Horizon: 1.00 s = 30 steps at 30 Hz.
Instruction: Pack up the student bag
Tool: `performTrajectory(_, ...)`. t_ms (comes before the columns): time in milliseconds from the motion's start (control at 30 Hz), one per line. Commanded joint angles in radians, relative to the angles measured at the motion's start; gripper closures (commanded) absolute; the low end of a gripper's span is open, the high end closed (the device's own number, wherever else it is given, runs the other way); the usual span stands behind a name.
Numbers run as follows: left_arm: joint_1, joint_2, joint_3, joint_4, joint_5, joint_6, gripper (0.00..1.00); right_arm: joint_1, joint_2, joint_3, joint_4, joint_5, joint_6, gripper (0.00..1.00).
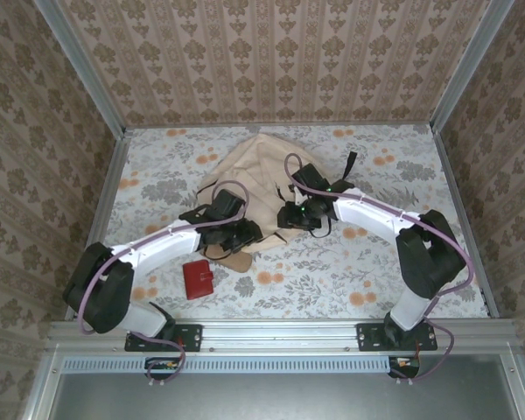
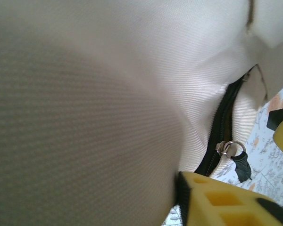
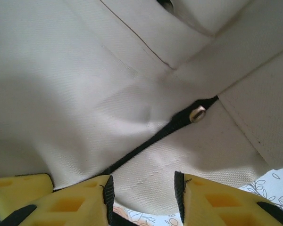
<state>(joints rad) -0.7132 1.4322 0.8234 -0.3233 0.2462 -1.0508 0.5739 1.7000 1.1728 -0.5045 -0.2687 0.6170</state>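
Patterned wallpaper rises behind a floral tablecloth. On our right gripper the yellow fingers stand apart, unclenched. The student bag lies just beyond both tips, its cream fabric spanning the gap. A dark strip runs up from there to a metal stud.

On our left gripper we see one yellow finger with bag fabric pressed against its pad. The other finger is hidden, so we cannot tell whether it clamps. Just beyond that finger a zipper pull hangs on a ring.

From above, both grippers meet the bag's near edge. A red wallet lies near the left gripper on its base side, and a black strap lies beyond the right one.
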Motion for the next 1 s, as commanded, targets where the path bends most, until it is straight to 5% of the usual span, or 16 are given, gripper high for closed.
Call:
performTrajectory(0, -0.012, 0.024, -0.043, 0.020, -0.019, -0.003, 0.70, 0.007, 0.006, -0.067, 0.040, 0.009, 0.054, 0.58)
performTrajectory(433, 0.000, 0.065, -0.079, 0.110, -0.035, 0.028, 0.94, 0.006, 0.084, -0.068, 0.036, 0.128, 0.048, 0.75)
performTrajectory(733, 0.002, 0.071, -0.078, 0.139, -0.033, 0.035, 0.96, 0.083, -0.025, 0.020, -0.093, 0.199, 0.004, 0.52)
performTrajectory(967, 0.001, 0.066, -0.083, 0.145, -0.039, 0.031, 0.96, 0.126, 0.079, 0.121, -0.168, 0.332, 0.115, 0.49)
